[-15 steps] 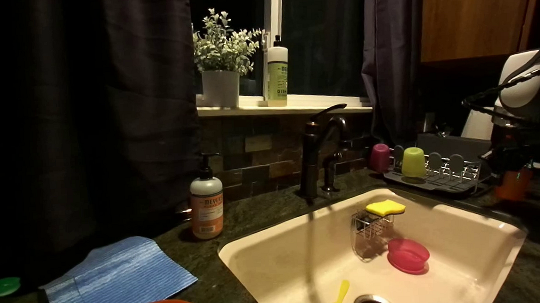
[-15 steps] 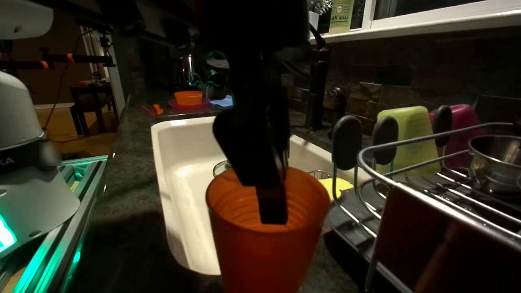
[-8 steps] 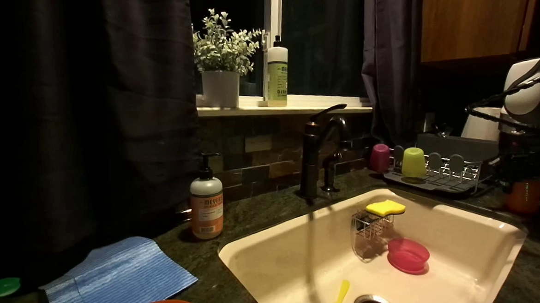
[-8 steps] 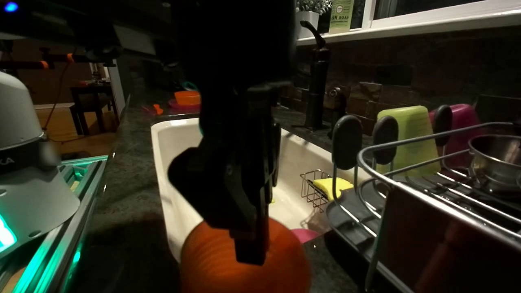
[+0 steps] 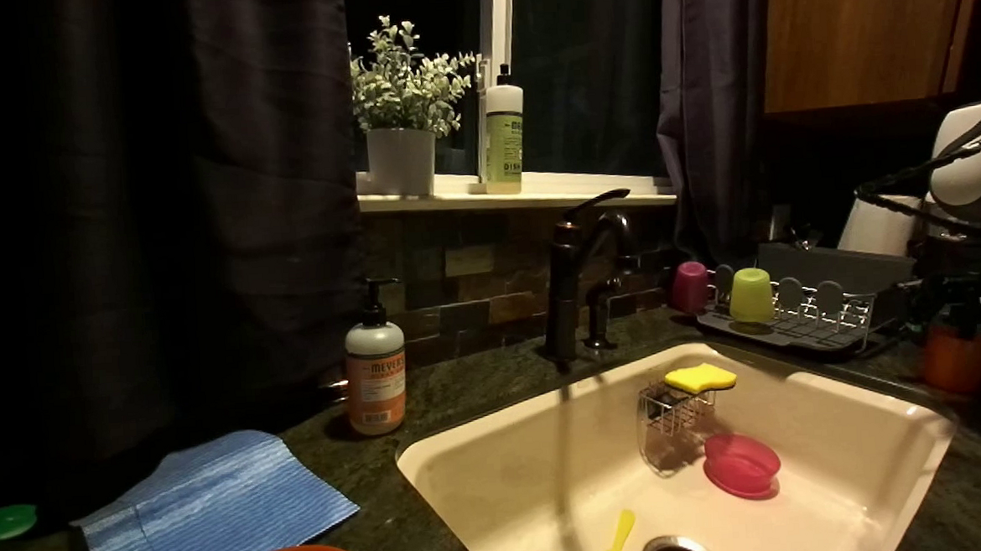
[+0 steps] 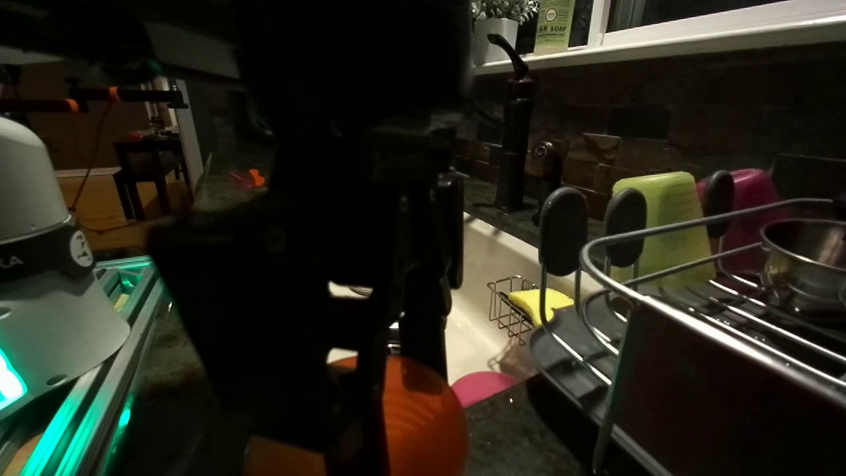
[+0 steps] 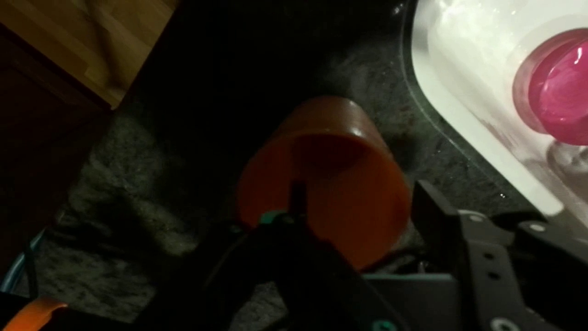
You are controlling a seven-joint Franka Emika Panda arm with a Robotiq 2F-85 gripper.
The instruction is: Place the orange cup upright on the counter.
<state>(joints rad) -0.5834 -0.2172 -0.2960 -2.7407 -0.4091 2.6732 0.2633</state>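
The orange cup stands at the sink's edge on the dark counter, mouth up toward the wrist camera. It looks upright in an exterior view, though its base is in shadow. My gripper has its fingers spread wide around the cup's rim. One finger reaches into the mouth and the second stands just outside the wall with a narrow gap. An exterior view shows the dark gripper in front of part of the cup, so much of the cup is hidden there.
The cream sink lies beside the cup, with a pink dish inside it. A drying rack near the cup carries a yellow-green cup, a magenta cup and a steel pot. The tall faucet rises behind the sink.
The arm has moved with the orange cup, toward the right in an exterior view. Its fingers, earlier closed on the cup's rim, have since spread apart.
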